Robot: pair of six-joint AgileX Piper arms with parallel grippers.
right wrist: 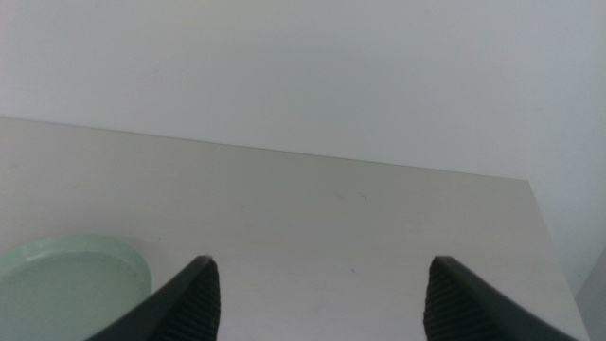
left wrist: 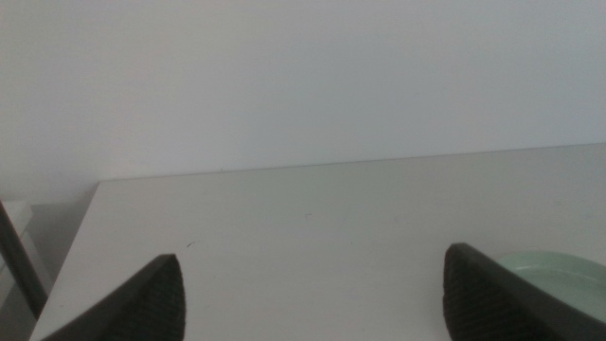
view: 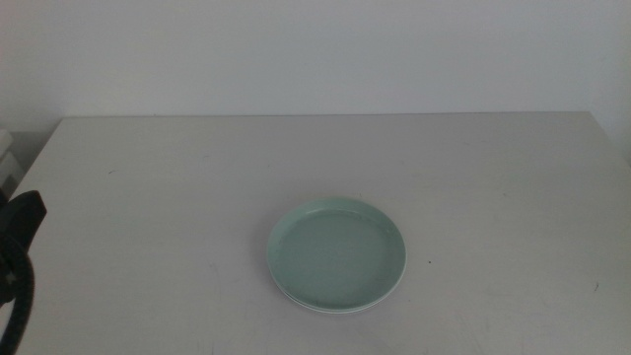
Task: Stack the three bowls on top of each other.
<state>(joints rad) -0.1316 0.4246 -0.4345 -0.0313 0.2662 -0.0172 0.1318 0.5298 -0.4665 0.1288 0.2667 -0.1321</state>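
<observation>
A pale mint green bowl (view: pixel 337 254) sits near the middle of the table, on top of a stack; a thin white rim (view: pixel 325 309) shows under its front edge. The light grey bowl is mostly hidden. The green bowl also shows in the left wrist view (left wrist: pixel 559 275) and in the right wrist view (right wrist: pixel 66 284). My left gripper (left wrist: pixel 312 303) is open and empty, at the table's left side, away from the bowl. My right gripper (right wrist: pixel 317 303) is open and empty, out of the middle view, to the right of the bowl.
The white table (view: pixel 177 197) ends at a white wall at the back. Part of the left arm (view: pixel 18 247) shows at the left edge of the middle view. A pale object (view: pixel 6 158) stands beyond the table's left edge.
</observation>
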